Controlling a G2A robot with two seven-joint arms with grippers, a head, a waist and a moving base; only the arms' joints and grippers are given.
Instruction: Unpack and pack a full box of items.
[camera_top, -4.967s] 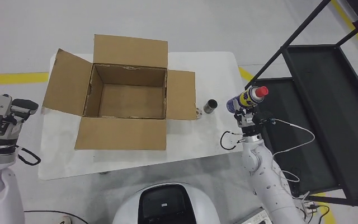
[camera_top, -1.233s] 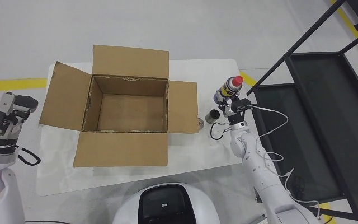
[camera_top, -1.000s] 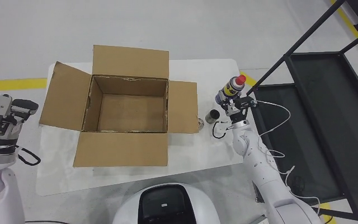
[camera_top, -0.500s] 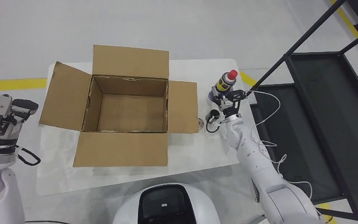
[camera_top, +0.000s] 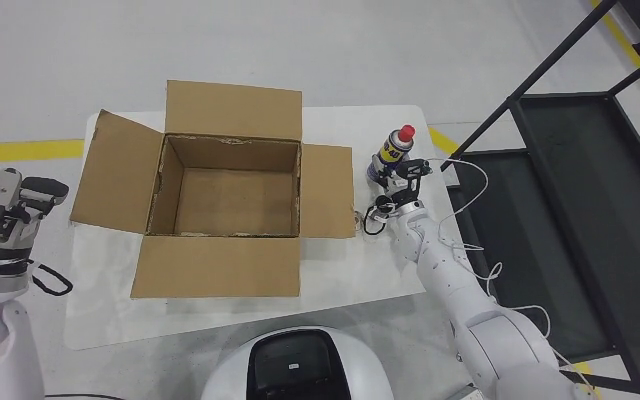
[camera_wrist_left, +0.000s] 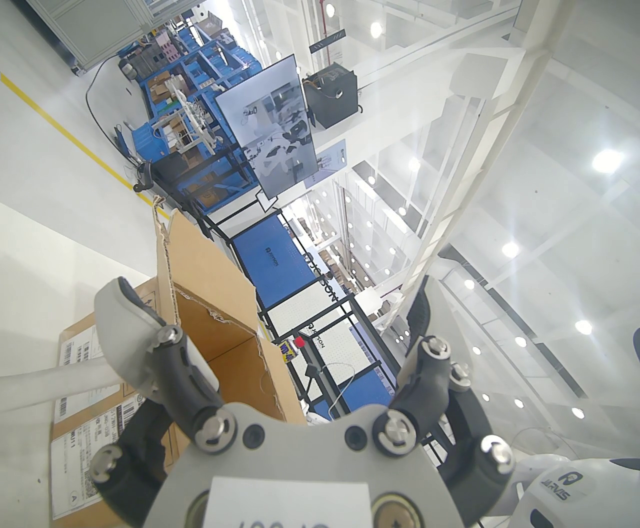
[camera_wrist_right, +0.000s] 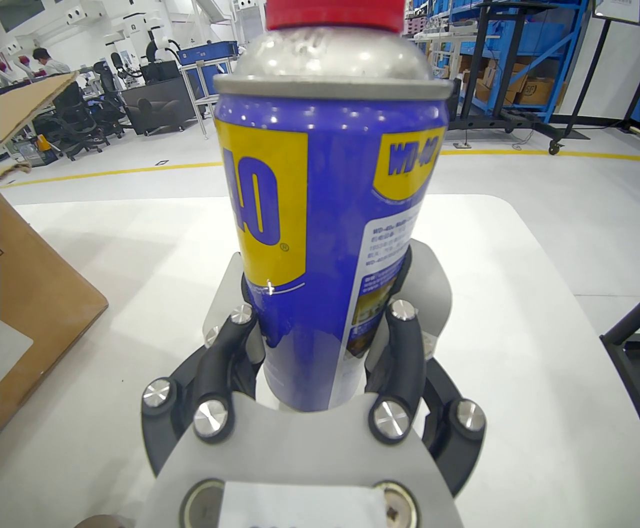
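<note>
An open cardboard box lies on the white table, flaps spread, with nothing showing inside. My right gripper is shut on a blue and yellow spray can with a red cap, just right of the box's right flap. In the right wrist view the fingers clamp the can low on its body, and a box corner shows beside it. My left gripper hangs off the table's left end, open and holding nothing, with the box beyond it.
A black metal rack stands close to the table's right side. Loose cables trail along the right arm. Yellow floor lines run behind the table.
The right arm has carried the spray can leftward from beside the rack to above the table near the box's right flap. A small dark cylinder there is now partly hidden. The left arm stays still.
</note>
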